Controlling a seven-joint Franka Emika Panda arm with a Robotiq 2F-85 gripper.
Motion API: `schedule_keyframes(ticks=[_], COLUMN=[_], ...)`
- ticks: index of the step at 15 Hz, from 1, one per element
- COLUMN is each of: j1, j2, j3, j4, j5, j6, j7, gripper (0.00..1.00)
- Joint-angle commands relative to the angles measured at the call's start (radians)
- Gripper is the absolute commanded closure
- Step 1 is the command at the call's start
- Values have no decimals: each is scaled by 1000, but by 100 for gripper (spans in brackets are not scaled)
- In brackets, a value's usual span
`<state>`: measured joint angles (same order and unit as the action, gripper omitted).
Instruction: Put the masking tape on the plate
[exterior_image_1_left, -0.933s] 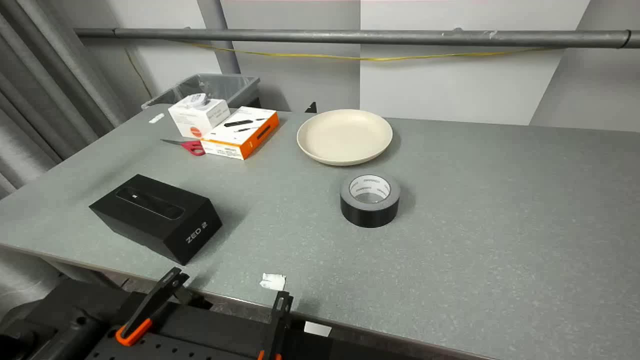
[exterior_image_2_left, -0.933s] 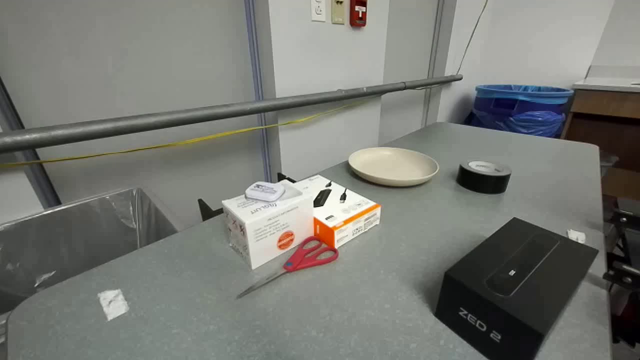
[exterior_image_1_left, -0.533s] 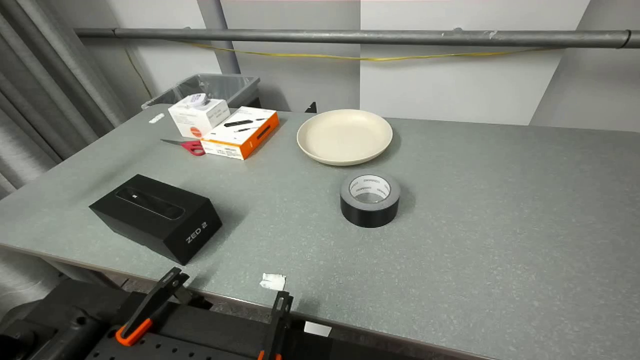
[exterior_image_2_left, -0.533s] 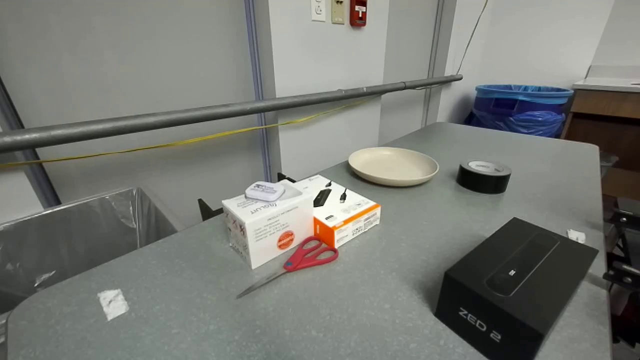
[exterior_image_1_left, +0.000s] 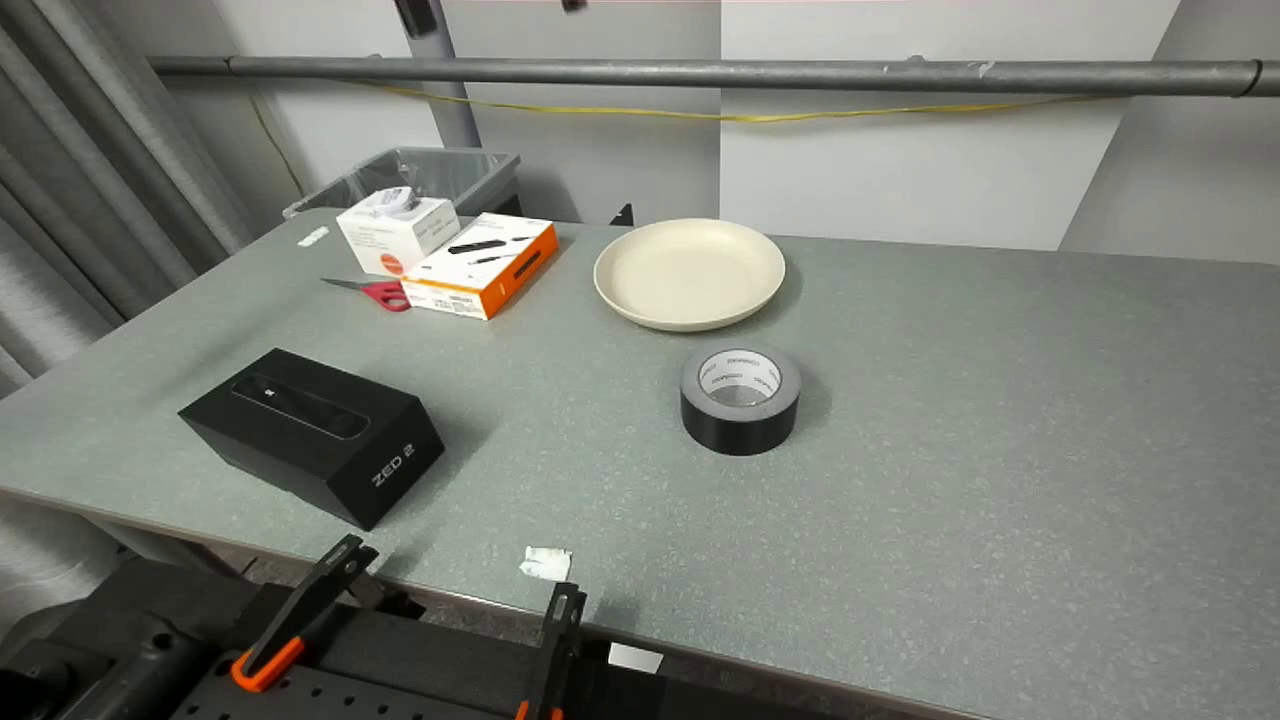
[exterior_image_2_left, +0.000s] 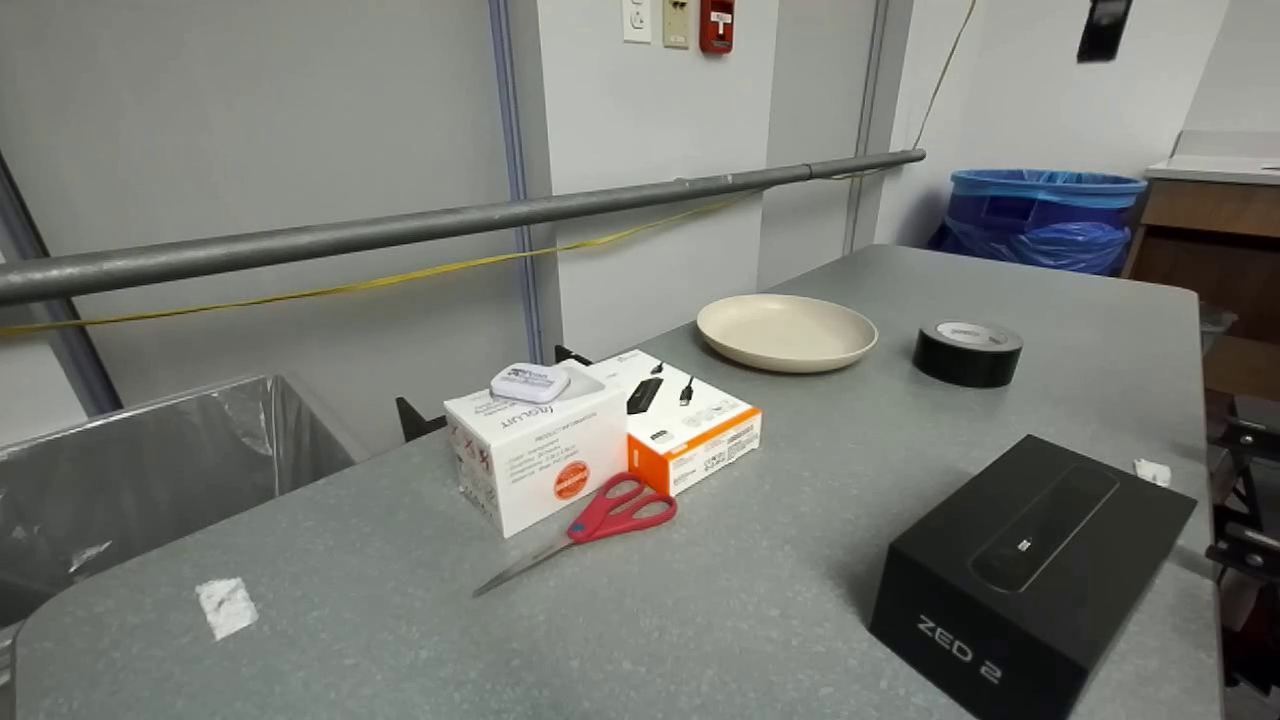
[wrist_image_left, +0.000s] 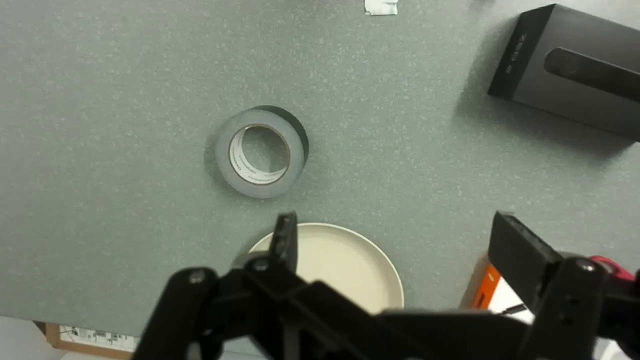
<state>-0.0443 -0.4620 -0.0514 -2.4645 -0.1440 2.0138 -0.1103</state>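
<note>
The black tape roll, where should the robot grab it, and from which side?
From straight above looks best: the black tape roll lies flat on the gray table, hole facing up. The open gripper could pinch its wall, one tip inside the hole, probably at the part away from the cream plate, which sits close by.

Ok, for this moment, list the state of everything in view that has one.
Gripper: open, holding nothing
Cream plate: right side up, nothing on it
Black tape roll: flat on the table, off the plate
ZED 2 box: closed, lying flat
Red-handled scissors: blades shut
Orange-and-white box: closed, lying flat
White box: small white case on top; can't tell if sealed
Grey bin: open-topped, lined
Blue bin: bag-lined
</note>
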Motion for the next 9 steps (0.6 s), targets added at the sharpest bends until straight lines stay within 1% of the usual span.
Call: schedule_keyframes(ticks=[1, 3, 4, 5, 6, 9], j1=[-65, -109, -128, -134, -110, -124], j2=[84, 165, 198, 233, 167, 227], j3=[-20, -30, -31, -38, -36, -45], j4=[-135, -163, -164, -145, -170, -159], j5=[-107, -161, -182, -173, -143, -145], j6=[269, 388, 416, 397, 368, 383], j7=[54, 100, 123, 125, 85, 92], gripper=[0, 0, 0, 0, 0, 0])
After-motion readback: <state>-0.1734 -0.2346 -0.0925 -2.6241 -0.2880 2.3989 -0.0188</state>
